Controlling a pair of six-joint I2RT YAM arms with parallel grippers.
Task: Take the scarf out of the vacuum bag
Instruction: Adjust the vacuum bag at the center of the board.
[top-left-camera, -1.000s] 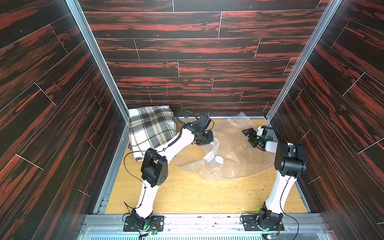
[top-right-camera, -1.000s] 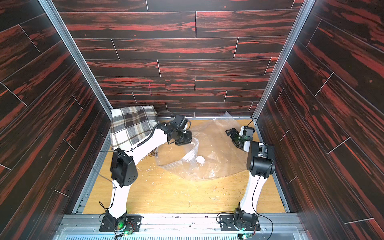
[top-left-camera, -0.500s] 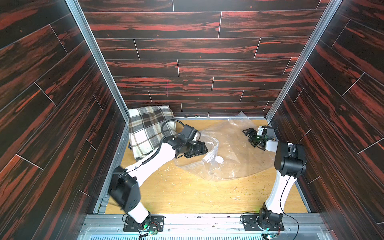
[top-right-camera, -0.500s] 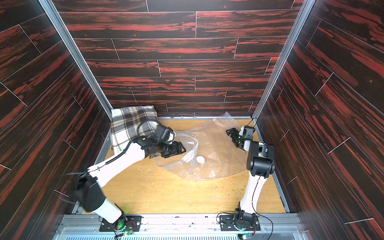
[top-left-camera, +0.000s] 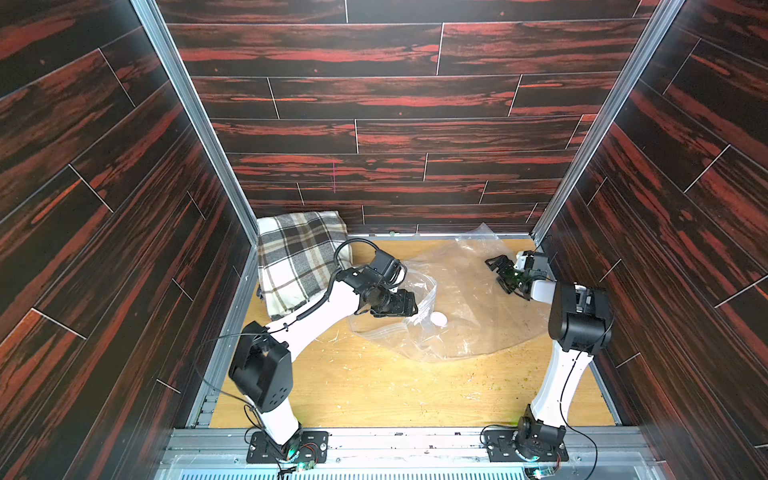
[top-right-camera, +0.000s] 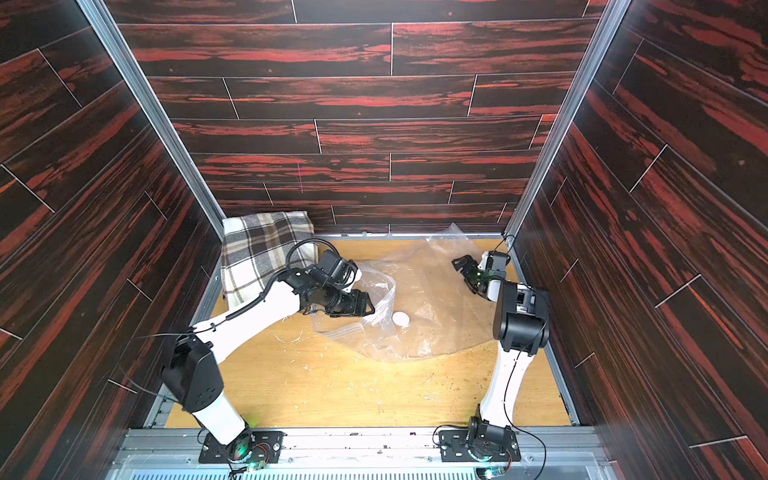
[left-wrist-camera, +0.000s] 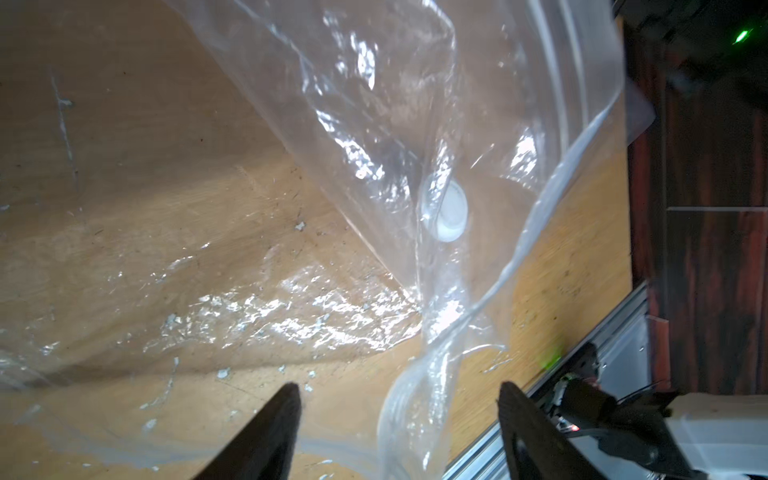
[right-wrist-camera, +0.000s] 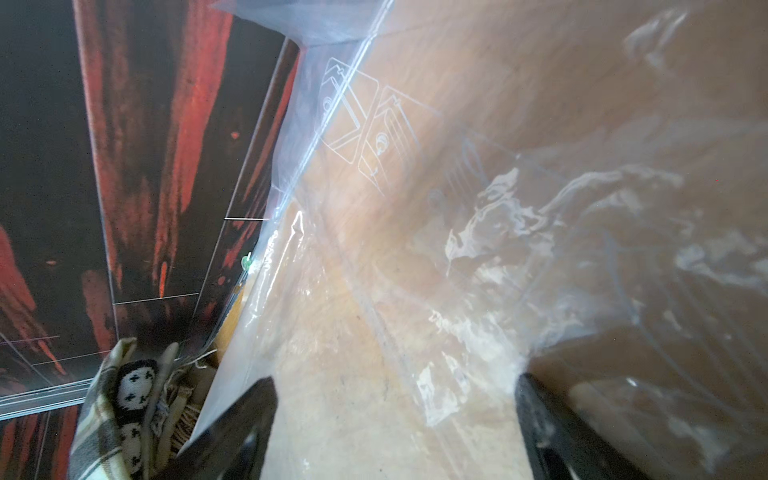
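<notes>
The plaid scarf (top-left-camera: 299, 257) (top-right-camera: 262, 249) lies folded in the back left corner, outside the bag; its fringe edge also shows in the right wrist view (right-wrist-camera: 120, 407). The clear vacuum bag (top-left-camera: 469, 299) (top-right-camera: 436, 299) lies crumpled mid-table with its white valve (top-left-camera: 438, 319) (left-wrist-camera: 449, 210) facing up. My left gripper (top-left-camera: 409, 309) (top-right-camera: 368, 307) (left-wrist-camera: 399, 388) is open at the bag's left edge, and a twisted strip of plastic passes loosely between its fingers. My right gripper (top-left-camera: 498, 274) (top-right-camera: 465, 272) (right-wrist-camera: 395, 380) hangs open over the bag's right side.
Dark wood-look walls close in the left, back and right. A metal rail (top-left-camera: 374, 440) with both arm bases runs along the front. The wooden table (top-left-camera: 374, 386) shows bare between the bag and the rail.
My left gripper has opened and dropped toward the front along the bag's left edge, its arm swinging low and back. The right arm and scarf have not moved.
</notes>
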